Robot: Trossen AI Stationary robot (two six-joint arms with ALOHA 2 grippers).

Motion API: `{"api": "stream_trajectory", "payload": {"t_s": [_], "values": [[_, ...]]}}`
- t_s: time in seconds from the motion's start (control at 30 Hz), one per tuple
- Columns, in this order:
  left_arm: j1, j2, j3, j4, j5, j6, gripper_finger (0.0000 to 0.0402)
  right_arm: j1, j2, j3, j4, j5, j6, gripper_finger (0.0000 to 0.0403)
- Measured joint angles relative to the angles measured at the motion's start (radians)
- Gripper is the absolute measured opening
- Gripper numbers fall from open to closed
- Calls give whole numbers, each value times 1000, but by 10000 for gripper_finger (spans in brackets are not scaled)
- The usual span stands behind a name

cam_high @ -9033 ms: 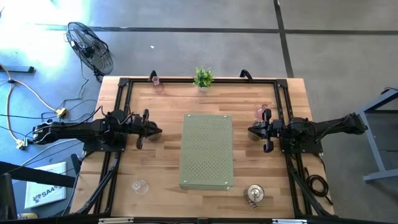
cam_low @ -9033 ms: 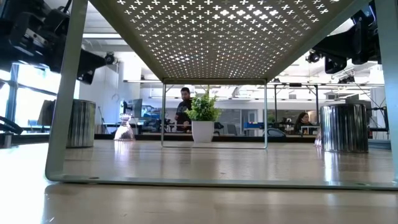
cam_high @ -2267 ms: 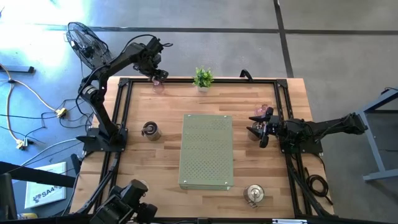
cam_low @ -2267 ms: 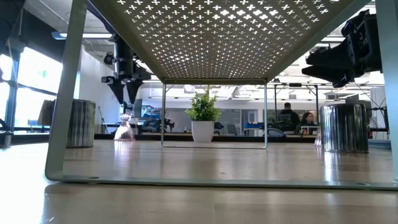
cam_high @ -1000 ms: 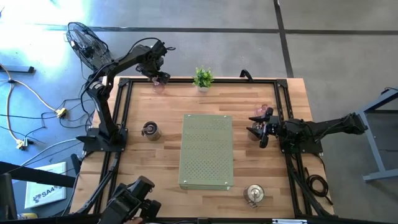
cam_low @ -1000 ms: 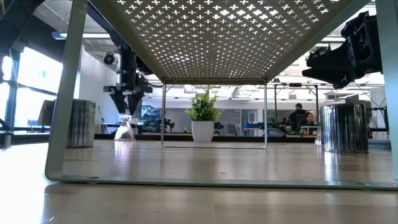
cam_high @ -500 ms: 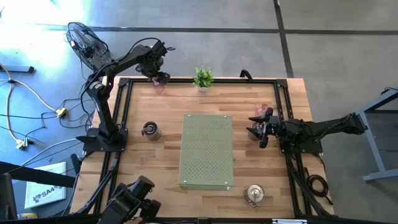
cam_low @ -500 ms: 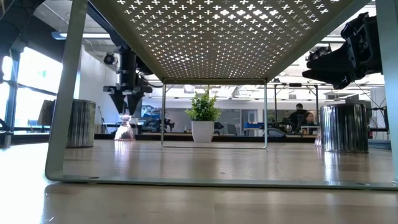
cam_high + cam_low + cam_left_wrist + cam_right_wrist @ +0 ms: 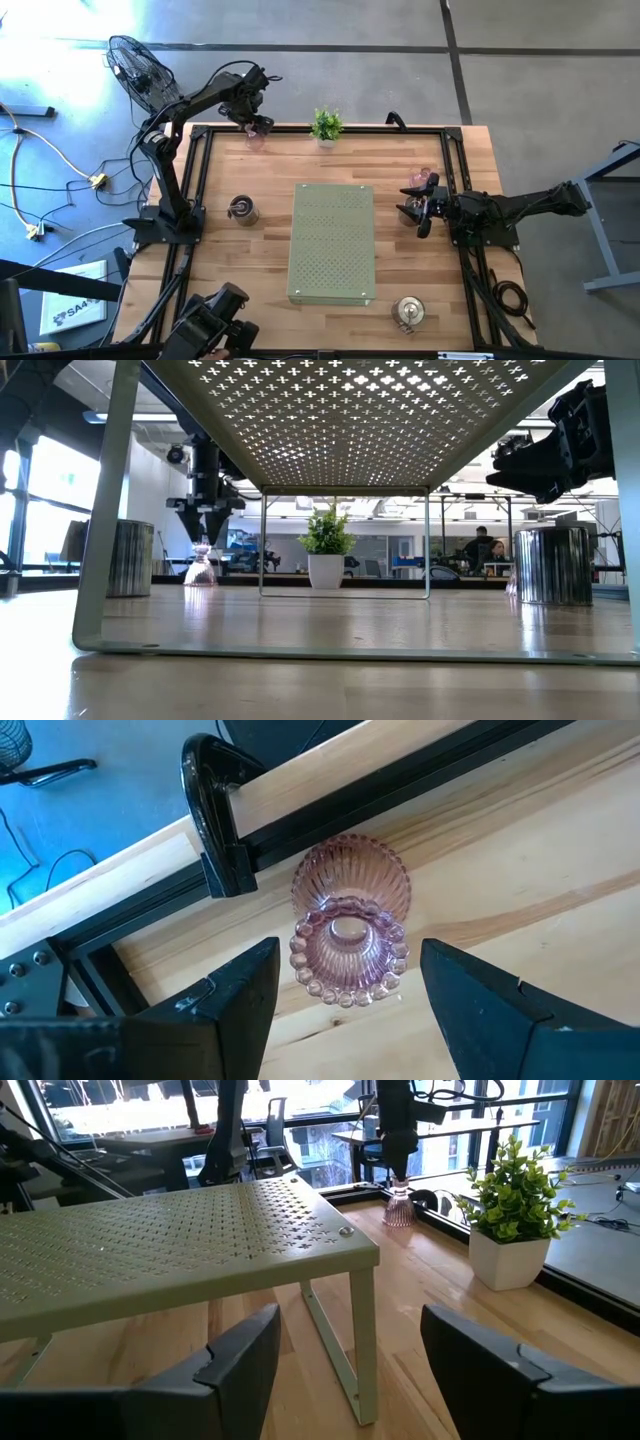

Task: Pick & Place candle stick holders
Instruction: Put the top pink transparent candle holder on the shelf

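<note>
Where the black clamp [image 9: 215, 815] crowds it, pink holder [image 9: 350, 935] stands.

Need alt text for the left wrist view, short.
Looking down past the left gripper, open, its dark fingers on either side of a pink ribbed glass candle holder standing on the wooden table. Beside the holder, a black clamp grips the table's edge.
</note>
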Motion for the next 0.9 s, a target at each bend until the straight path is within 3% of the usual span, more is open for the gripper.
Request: {"api": "stream_trajectory", "payload": {"t_s": [0.9], "values": [[0, 0, 0, -13, 16, 53, 237, 0, 0, 0, 0, 0, 0, 236]]}}
